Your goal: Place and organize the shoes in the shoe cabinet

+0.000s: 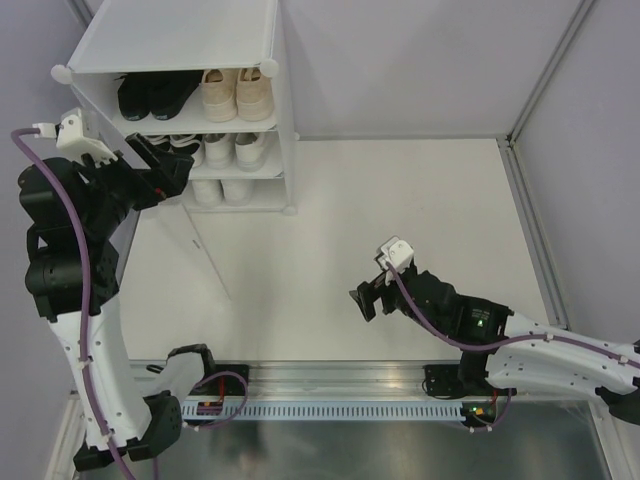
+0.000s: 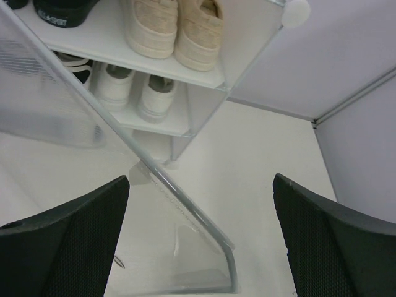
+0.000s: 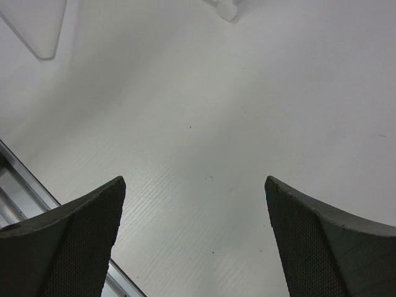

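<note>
The shoe cabinet (image 1: 262, 40) stands at the table's far left, its frosted door (image 2: 74, 105) swung open. The shoes fill its shelves. A black pair (image 1: 150, 95) and a beige pair (image 1: 238, 93) share the top tier. Black-and-white shoes (image 1: 172, 146) and a white pair (image 1: 236, 150) occupy the middle tier, and white ones (image 1: 220, 190) the bottom. My left gripper (image 1: 165, 160) hovers open at the cabinet's left front, empty, and the left wrist view looks past the door's edge (image 2: 185, 210). My right gripper (image 1: 368, 298) is open and empty over bare table (image 3: 204, 93).
The open door panel (image 1: 205, 250) slants out from the cabinet's front across the table's left part. A raised rim (image 1: 525, 220) runs along the right side, and the metal rail (image 1: 340, 375) with both arm bases lies at the near edge.
</note>
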`<state>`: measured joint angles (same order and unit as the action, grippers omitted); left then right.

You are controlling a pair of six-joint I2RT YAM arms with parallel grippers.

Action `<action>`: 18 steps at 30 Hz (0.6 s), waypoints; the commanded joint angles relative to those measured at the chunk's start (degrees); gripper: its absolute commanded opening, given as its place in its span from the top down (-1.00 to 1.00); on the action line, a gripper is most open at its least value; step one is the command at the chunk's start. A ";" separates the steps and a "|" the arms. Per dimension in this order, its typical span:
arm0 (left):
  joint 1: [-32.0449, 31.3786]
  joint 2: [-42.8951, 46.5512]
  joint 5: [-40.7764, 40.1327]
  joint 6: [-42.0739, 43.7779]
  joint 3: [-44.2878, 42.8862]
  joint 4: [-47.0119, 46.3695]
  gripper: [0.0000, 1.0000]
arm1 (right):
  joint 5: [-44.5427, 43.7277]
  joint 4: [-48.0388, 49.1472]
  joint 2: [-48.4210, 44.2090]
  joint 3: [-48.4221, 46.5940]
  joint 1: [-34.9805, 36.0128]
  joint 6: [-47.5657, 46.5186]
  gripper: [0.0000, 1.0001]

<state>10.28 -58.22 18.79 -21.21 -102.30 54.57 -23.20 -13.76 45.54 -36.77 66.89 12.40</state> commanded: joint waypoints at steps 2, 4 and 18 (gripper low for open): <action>0.00 0.74 8.89 -7.25 5.79 -15.61 -1.00 | -2.64 1.80 -3.08 0.65 -0.18 1.04 -0.94; 0.09 0.74 11.26 -8.31 9.65 -22.43 -1.00 | -3.08 1.89 -3.44 0.74 -0.10 1.04 -0.94; -2.55 -5.15 13.38 -16.49 27.68 -69.46 -1.00 | -4.13 1.54 -2.82 0.65 -0.18 0.78 -0.94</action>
<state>8.64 -61.56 31.62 -34.96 -76.62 1.72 -25.82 -13.74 42.81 -36.01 66.89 12.47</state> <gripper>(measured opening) 0.997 0.969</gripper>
